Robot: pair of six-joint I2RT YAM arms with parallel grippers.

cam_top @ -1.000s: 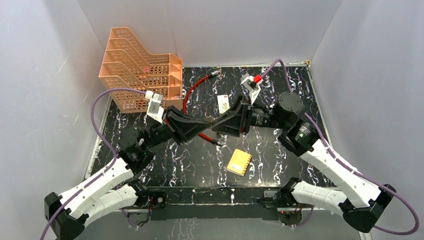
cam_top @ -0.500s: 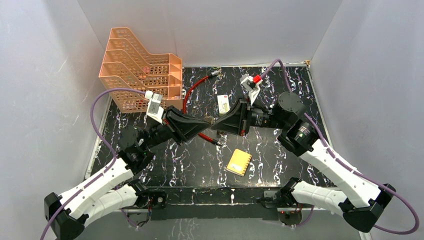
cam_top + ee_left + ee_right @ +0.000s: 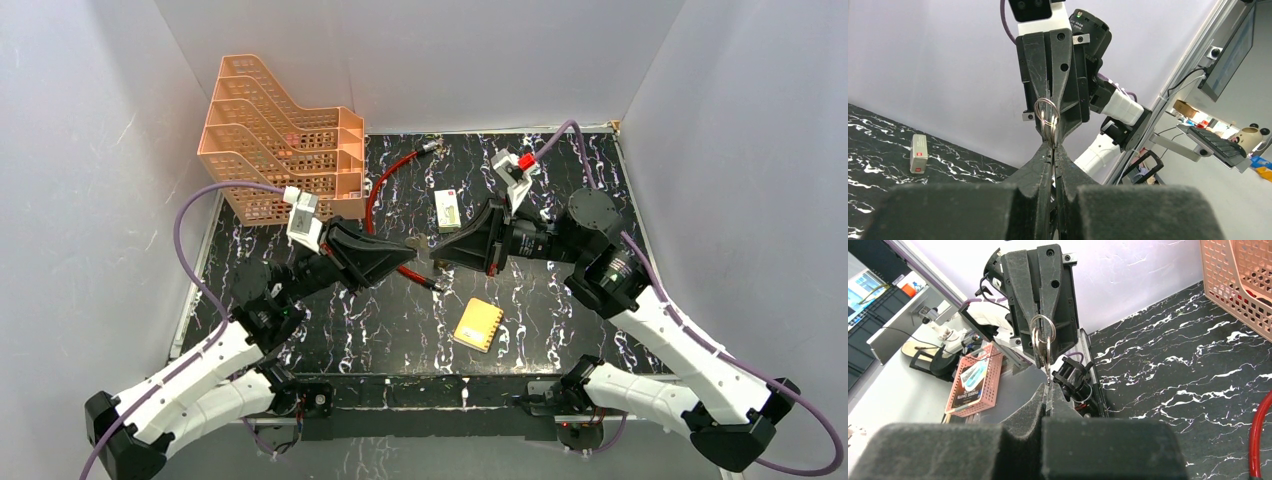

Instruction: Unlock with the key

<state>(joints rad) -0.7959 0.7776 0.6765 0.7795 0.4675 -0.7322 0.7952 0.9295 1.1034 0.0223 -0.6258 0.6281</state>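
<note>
**Key [image 3: 1049,131] held in the air between both arms**
The left pincer [image 3: 1050,147] and the right pincer [image 3: 1047,387] meet tip to tip, both closed on the key. Its ring [image 3: 1046,107] stands free, above the middle of the counter [image 3: 400,320].

I see the key [image 3: 1050,133] as a thin, flat sliver of dull silvery metal with a small split ring [image 3: 1047,111] threaded through its head. It is held up in the air above the dark marbled surface [image 3: 400,320], midway between the two arms. The closed tips of the left end effector [image 3: 1052,148] pinch its blade, and the right end effector [image 3: 1047,390] is clamped on it from the opposite side. I cannot make out its teeth.
</note>
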